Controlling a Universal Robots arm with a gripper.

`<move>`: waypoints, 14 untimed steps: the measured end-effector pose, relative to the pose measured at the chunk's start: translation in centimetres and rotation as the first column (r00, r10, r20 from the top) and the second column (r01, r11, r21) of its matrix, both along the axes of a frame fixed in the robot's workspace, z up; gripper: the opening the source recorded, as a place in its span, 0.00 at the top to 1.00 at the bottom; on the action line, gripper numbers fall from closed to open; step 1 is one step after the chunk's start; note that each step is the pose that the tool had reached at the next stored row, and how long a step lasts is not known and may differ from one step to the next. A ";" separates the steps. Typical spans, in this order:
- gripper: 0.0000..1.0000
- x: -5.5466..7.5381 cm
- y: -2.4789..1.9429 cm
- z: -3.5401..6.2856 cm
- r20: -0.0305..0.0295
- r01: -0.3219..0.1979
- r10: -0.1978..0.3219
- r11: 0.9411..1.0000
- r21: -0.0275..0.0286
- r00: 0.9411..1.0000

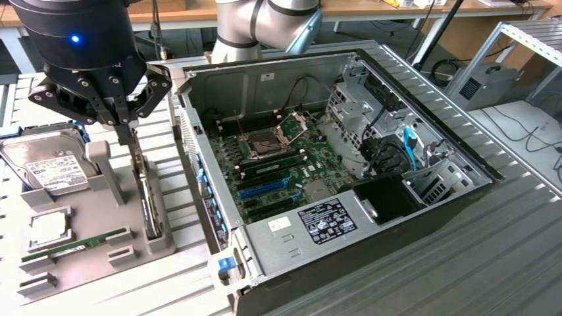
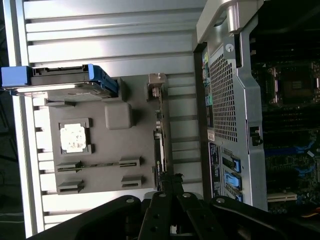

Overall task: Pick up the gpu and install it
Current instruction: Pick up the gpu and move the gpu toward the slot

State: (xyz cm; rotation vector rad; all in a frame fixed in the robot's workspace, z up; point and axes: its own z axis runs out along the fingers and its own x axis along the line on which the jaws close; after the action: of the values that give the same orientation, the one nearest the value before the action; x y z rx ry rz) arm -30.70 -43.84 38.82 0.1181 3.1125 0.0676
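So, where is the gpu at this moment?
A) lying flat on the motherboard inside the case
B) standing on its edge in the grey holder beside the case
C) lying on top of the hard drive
B: the gpu stands on edge in a slot of the grey holder, outside the case, with the hand shut on its upper edge.

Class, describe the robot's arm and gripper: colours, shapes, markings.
The arm is silver-grey tubing with a pale blue joint cap. Its black cylindrical wrist carries a glowing blue light. The gripper is black, with jointed linkage fingers and small silver pins.
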 end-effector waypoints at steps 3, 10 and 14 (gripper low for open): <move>0.89 0.0 0.00 0.00 0.000 0.000 0.000 1.000 0.000 1.000; 0.58 0.0 0.00 0.00 0.000 0.000 0.000 1.000 0.000 1.000; 0.52 0.0 0.00 -0.02 0.000 0.000 0.000 1.000 0.000 1.000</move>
State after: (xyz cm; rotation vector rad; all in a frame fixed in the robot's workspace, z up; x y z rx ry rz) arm -30.69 -43.83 38.79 0.1180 3.1124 0.0674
